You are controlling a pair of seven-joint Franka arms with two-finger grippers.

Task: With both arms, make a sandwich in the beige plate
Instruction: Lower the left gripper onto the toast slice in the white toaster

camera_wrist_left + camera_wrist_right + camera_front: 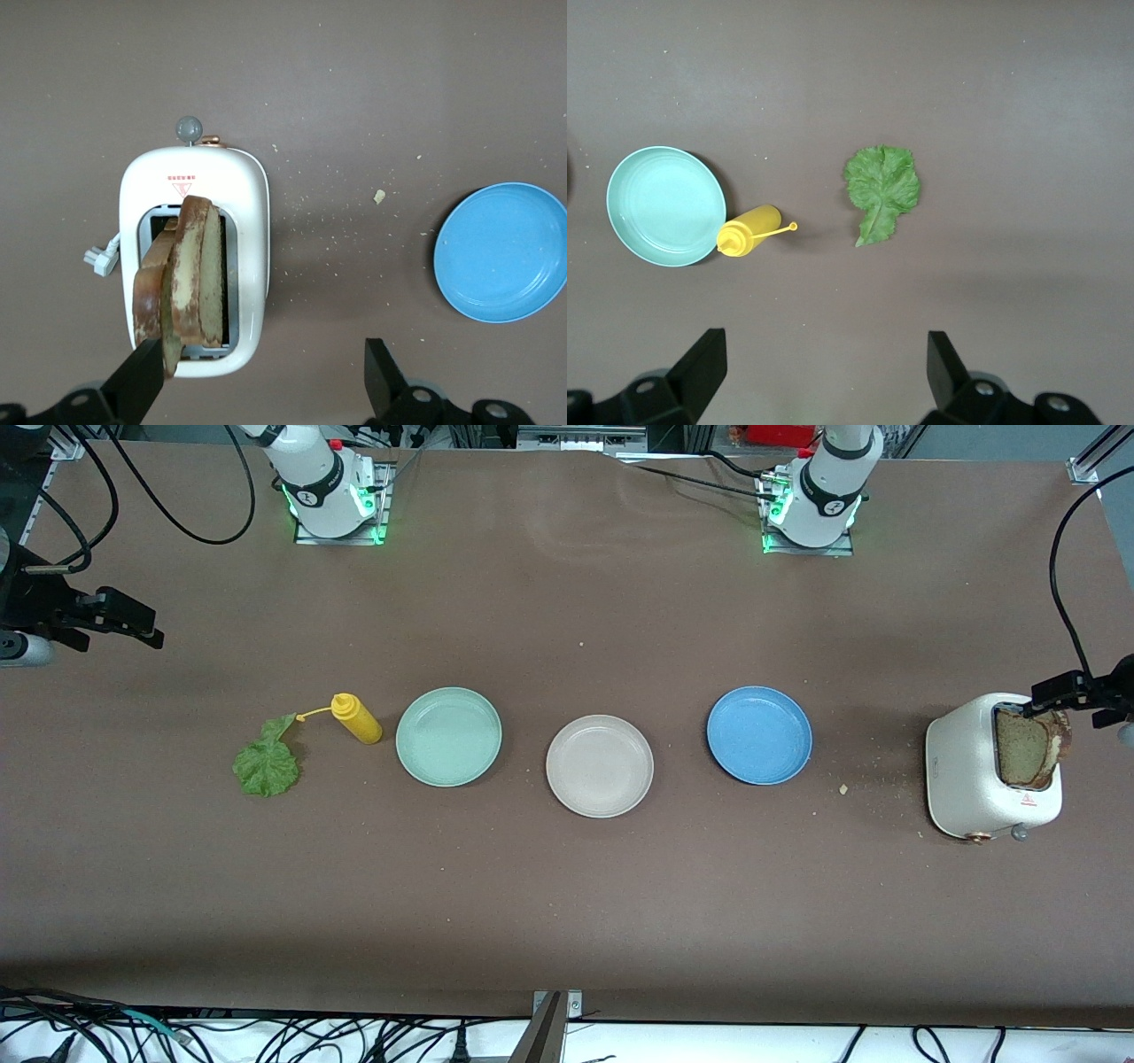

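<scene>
The beige plate [600,766] sits bare in the middle of the surface [567,886], between a mint-green plate [448,736] toward the right arm's end and a blue plate [759,734] toward the left arm's end. Nothing of the sandwich is on it yet.

The two bread slices [184,273] stand on edge in a white toaster [251,212] at the left arm's end, leaning against each other and sticking up out of the slot. The left gripper [261,372] hangs over the toaster with its jaws wide apart, one jaw close above the slices and the other out over bare surface, so the bread is off to one side of the gap rather than centred in it.

The lettuce leaf [881,189] lies flat at the right arm's end, beside a yellow squeeze bottle [748,232] that lies on its side next to the mint-green plate. The right gripper [824,376] hovers with jaws spread wide and empty; the leaf is well apart from them.

Likely risks: because the slices lean together, a pinch could lift both at once or catch only a crust and crumble it, as the scattered crumbs suggest. The thin leaf lying flat may slip from the jaws, and a low approach could knock the bottle.
</scene>
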